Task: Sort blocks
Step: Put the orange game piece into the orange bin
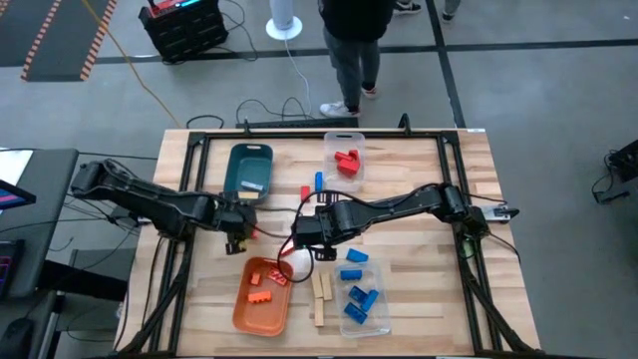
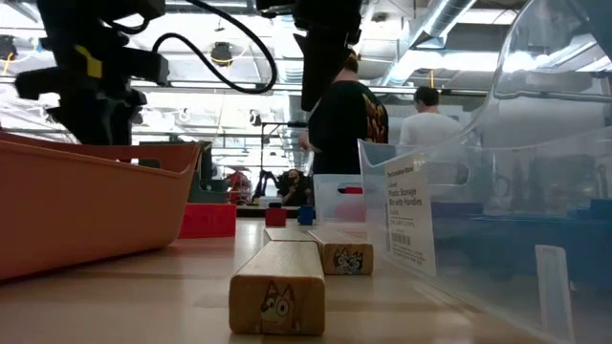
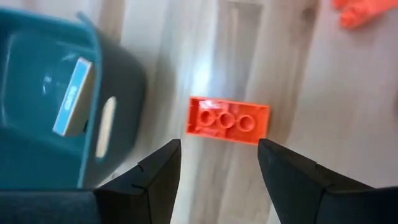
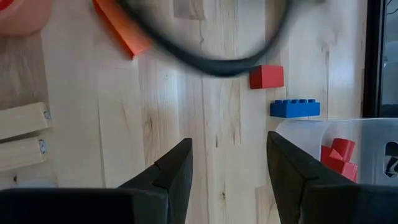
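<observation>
Above orange brick [image 3: 228, 121], left gripper [image 3: 217, 165] hangs half open, empty, jaws straddling it for pick. Right gripper [image 4: 229, 163] open too, empty, mid-table.

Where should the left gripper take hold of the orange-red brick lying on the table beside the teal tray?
The orange-red brick lies flat, hollow underside up, apart from the teal tray. Come straight down and pinch its two long side walls; the short span probably fits between the open fingers of the left gripper, already poised near it. The right gripper waits open over bare table.
</observation>
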